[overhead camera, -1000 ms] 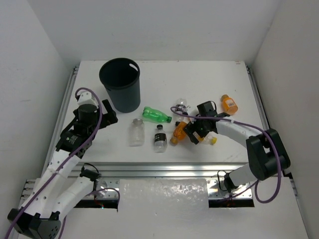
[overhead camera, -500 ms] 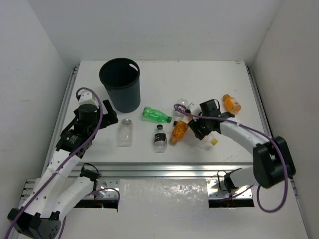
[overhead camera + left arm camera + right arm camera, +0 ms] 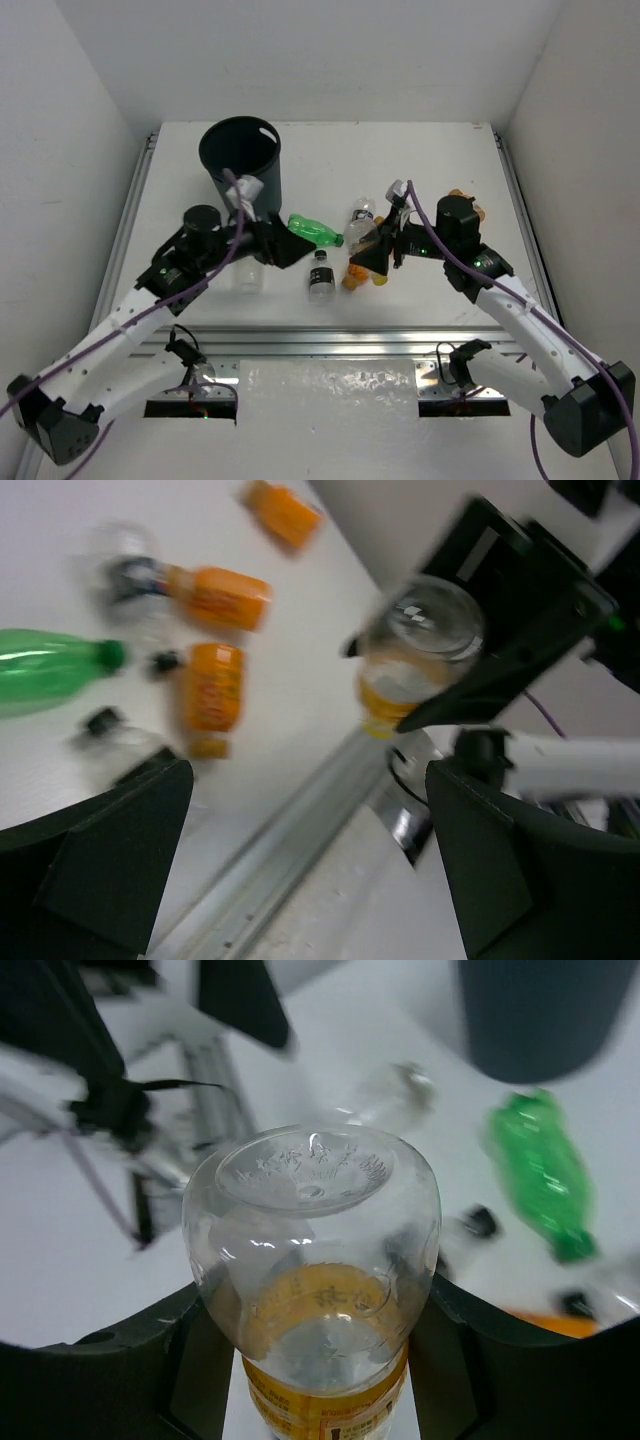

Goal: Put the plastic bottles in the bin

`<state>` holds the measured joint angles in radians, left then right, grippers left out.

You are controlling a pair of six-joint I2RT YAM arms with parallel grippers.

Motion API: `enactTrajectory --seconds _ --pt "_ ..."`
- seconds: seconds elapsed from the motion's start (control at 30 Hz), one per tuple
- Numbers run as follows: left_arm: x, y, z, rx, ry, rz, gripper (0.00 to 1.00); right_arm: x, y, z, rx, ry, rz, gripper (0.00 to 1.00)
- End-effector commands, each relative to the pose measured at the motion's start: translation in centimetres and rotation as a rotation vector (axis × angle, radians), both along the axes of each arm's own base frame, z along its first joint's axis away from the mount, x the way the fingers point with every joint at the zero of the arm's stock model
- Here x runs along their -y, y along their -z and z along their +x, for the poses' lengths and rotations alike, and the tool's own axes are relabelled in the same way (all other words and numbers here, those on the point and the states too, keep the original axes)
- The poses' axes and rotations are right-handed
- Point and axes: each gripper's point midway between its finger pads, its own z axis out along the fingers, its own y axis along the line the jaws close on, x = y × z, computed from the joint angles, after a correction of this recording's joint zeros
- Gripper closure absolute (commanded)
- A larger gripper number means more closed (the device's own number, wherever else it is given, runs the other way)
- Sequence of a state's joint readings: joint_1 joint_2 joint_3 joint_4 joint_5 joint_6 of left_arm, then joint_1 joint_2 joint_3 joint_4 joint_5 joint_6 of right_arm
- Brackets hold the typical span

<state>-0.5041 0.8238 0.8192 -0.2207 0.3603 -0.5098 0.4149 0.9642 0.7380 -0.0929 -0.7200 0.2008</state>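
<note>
- Between the fingers of my right pincer [image 3: 315, 1310] sits a clear bottle with a yellow label [image 3: 315, 1190]. A second ago those fingers were spread, low at the table [image 3: 450, 150]; now they pinch it, lifted clear.
- So one bottle is ready to carry. The bin [image 3: 250, 195] stands well apart, off to this pincer's left and farther out, beyond the green bottle [image 3: 312, 231].
- My left pincer [image 3: 308, 772] has swung in toward the middle, spread wide, holding nothing.
</note>
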Motion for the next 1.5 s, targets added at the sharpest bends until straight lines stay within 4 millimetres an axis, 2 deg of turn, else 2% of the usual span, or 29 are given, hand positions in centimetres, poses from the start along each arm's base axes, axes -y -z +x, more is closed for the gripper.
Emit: enactTrajectory --seconds 0.0,0.13,0.17,0.27,0.37,0.43,0.53,0.57,0.67,0.7,0.73,0.77,0.8,0.83,0.9,0.93,0.97,1.0,1.03,1.07,1.1,1.17,1.2,1.23,1.27,1.3,1.4,1.43,1.47 --pt "5.9 -5.0 -3.4 0.094 0.25 -0.136 0.0 -3.4 -5.2 -4.0 0.006 -0.262 0.213 0.83" --pt "8.2 -5.8 -3.0 0.108 0.285 -0.16 0.0 -5.1 -6.1 -5.5 0.009 -0.34 0.206 0.83" --pt "8.6 -5.4 -2.8 0.098 0.288 -0.155 0.0 -5.2 -6.2 -5.6 0.015 -0.346 0.207 0.83" --pt "9.1 -5.5 -2.5 0.099 0.297 -0.159 0.0 -5.6 -6.4 -6.0 0.028 -0.354 0.207 0.83" --pt "9.9 -5.8 -3.3 0.108 0.347 -0.182 0.01 -5.9 -6.6 -6.1 0.024 -0.37 0.205 0.83" --pt "10.2 -5.7 -3.4 0.105 0.361 -0.179 0.06 -6.1 -7.0 -6.5 0.026 -0.388 0.22 0.82" --pt "10.5 -5.6 -3.4 0.101 0.374 -0.179 0.44 -6.3 -7.6 -6.9 0.034 -0.416 0.243 0.8" --pt "10.6 -5.5 -3.3 0.097 0.376 -0.175 0.68 -6.3 -7.7 -6.8 0.032 -0.412 0.248 0.8" --pt "10.6 -5.6 -3.4 0.094 0.381 -0.168 0.97 -6.3 -7.8 -6.8 0.037 -0.408 0.256 0.74" --pt "10.5 -5.8 -3.4 0.093 0.375 -0.167 1.0 -6.4 -7.8 -6.5 0.038 -0.391 0.258 0.71" --pt "10.4 -5.9 -3.2 0.09 0.364 -0.164 1.0 -6.4 -7.8 -6.2 0.035 -0.374 0.259 0.67" --pt "10.3 -6.0 -3.1 0.093 0.351 -0.161 1.0 -6.4 -7.6 -5.9 0.026 -0.353 0.256 0.38" --pt "9.9 -6.1 -2.3 0.088 0.296 -0.143 1.0 -6.4 -7.5 -5.4 0.02 -0.318 0.254 0.02" --pt "9.5 -6.6 -1.8 0.095 0.254 -0.137 1.0 -6.3 -7.3 -4.9 0.025 -0.288 0.245 0.01" --pt "7.8 -6.6 0.2 0.078 0.097 -0.083 1.0 -5.8 -6.5 -3.5 0.008 -0.187 0.215 0.01" --pt "6.8 -7.1 0.9 0.082 0.037 -0.07 1.0 -5.4 -5.4 -3.0 -0.032 -0.129 0.178 0.01" --pt "5.2 -6.3 2.3 0.057 -0.083 -0.014 1.0 -5.0 -5.1 -2.2 -0.043 -0.067 0.157 0.01" --pt "4.1 -8.1 3.1 0.074 -0.147 -0.018 1.0 -4.3 -4.7 -1.5 -0.05 0.002 0.133 0.01" --pt "1.6 -7.6 4.8 0.048 -0.272 0.03 1.0 -3.0 -3.0 -0.1 -0.084 0.126 0.063 0.01" --pt "0.3 -9.5 5.5 0.066 -0.331 0.021 1.0 -2.2 -3.1 0.6 -0.078 0.179 0.042 0.01" --pt "-2.1 -9.8 7.1 0.06 -0.428 0.037 1.0 -1.2 -2.3 0.9 -0.096 0.234 -0.006 0.01" --pt "-5.7 -12.1 8.4 0.079 -0.559 0.045 1.0 -0.1 -2.2 1.3 -0.103 0.291 -0.038 0.01" --pt "-7.9 -12.2 10.0 0.071 -0.646 0.069 1.0 0.7 -1.9 1.4 -0.112 0.336 -0.059 0.01" --pt "-9.4 -12.5 10.6 0.069 -0.699 0.093 1.0 1.1 -1.8 1.5 -0.115 0.358 -0.066 0.01" --pt "-10.4 -14.7 11.0 0.098 -0.734 0.071 1.0 1.5 -1.6 1.7 -0.124 0.387 -0.073 0.01" --pt "-11.8 -14.6 12.4 0.087 -0.785 0.087 1.0 1.8 -1.3 1.7 -0.146 0.415 -0.081 0.01" --pt "-14.7 -16.1 15.1 0.097 -0.906 0.105 1.0 2.3 -0.4 1.9 -0.165 0.446 -0.106 0.01" --pt "-15.8 -15.8 15.9 0.082 -0.949 0.14 1.0 2.4 0.0 1.8 -0.178 0.447 -0.117 0.01" --pt "-16.3 -17.1 16.4 0.095 -0.97 0.132 1.0 2.4 0.5 1.8 -0.189 0.453 -0.127 0.01"
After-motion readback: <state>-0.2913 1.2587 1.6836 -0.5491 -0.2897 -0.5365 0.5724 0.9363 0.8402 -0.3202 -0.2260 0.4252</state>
